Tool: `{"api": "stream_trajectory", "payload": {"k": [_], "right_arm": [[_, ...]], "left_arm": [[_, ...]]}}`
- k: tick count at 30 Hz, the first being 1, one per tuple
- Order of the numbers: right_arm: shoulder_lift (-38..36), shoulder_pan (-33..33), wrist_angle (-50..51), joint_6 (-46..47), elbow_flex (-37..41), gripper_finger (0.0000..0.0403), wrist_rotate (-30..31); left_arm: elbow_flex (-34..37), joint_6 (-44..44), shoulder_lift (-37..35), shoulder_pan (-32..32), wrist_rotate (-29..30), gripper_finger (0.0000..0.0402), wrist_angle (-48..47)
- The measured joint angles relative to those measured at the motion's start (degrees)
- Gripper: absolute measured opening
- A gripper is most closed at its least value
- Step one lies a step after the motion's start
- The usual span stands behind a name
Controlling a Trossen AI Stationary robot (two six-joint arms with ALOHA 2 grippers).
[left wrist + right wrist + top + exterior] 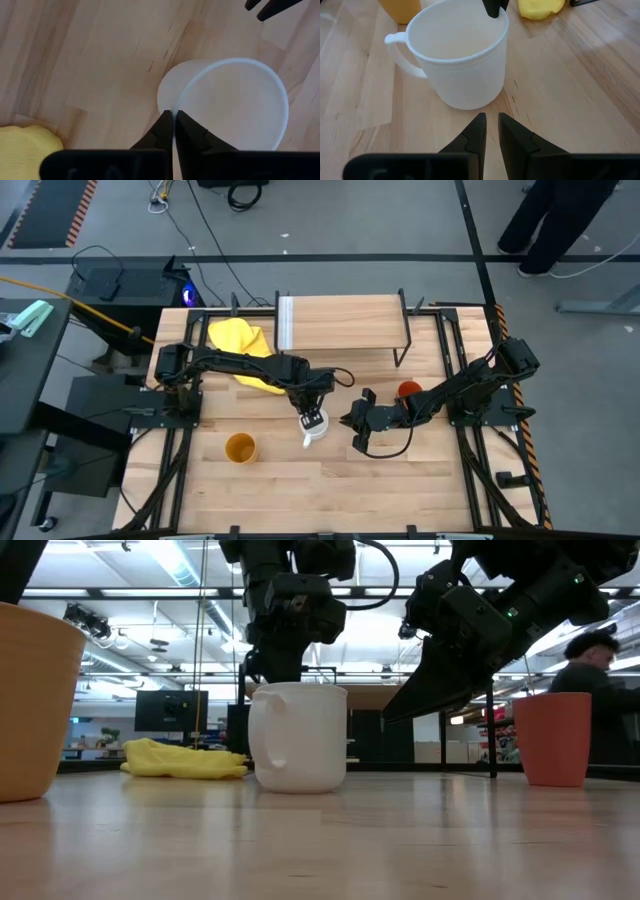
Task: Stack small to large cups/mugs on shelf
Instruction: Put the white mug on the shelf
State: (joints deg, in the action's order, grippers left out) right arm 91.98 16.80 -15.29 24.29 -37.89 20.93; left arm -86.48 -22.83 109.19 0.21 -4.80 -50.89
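The white mug [317,430] stands upright on its base on the table's middle, handle [395,47] toward the near edge. My left gripper [173,114] comes down on it from above and is shut on its rim. Just right of the mug, my right gripper [491,117] points slantwise at it, open, with nothing between its fingers. The orange-red cup [409,390] stands on the table right of that, by the right arm. Near the left front stands the yellow-orange cup [240,447]. The shelf [345,320] stands at the far edge with no cup on it. My left gripper pinches the mug's wall at the rim [176,100], on the side away from the handle. One finger [192,132] is inside the mug and the other [161,129] outside. The fingers point steeply down from above. The mug stays upright with its base [298,788] on the table.
A yellow cloth [240,340] lies at the far left, beside the shelf's white strip [285,323]. Bare tabletop lies along the near edge [340,490]. In the room beyond, a person [595,645] sits at the right in the low view.
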Motion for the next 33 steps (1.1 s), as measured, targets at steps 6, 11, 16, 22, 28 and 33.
{"api": "stream_trajectory", "payload": {"k": [6, 11, 16, 22, 28, 33], "right_arm": [[0.0, 0.0, 0.0, 0.0, 0.0, 0.0058, 0.0], [0.0, 0.0, 0.0, -0.1, 0.0, 0.0058, 0.0], [0.0, 0.0, 0.0, -0.4, 0.0, 0.0058, 0.0], [0.0, 0.2, 0.8, -0.2, 0.0, 0.0058, 0.0], [0.0, 1.6, 3.5, 1.5, 0.0, 0.0058, 0.0], [0.0, 3.4, 3.8, 1.7, 0.0, 0.0058, 0.0]], "left_arm": [[0.0, 0.1, 0.0, 0.0, 0.0, 0.0009, 0.0], [-1.7, 1.0, 0.1, 0.0, 0.7, 0.0009, -3.5], [-7.3, 2.0, 0.1, -0.1, 4.0, 0.0009, -8.5], [-15.5, 2.9, 0.1, 0.5, 5.2, 0.0009, -13.5], [-23.2, 3.2, 0.0, 3.8, 5.2, 0.0009, -18.1], [-27.8, 4.0, 0.0, 7.9, 5.2, 0.0009, -19.9]]}}
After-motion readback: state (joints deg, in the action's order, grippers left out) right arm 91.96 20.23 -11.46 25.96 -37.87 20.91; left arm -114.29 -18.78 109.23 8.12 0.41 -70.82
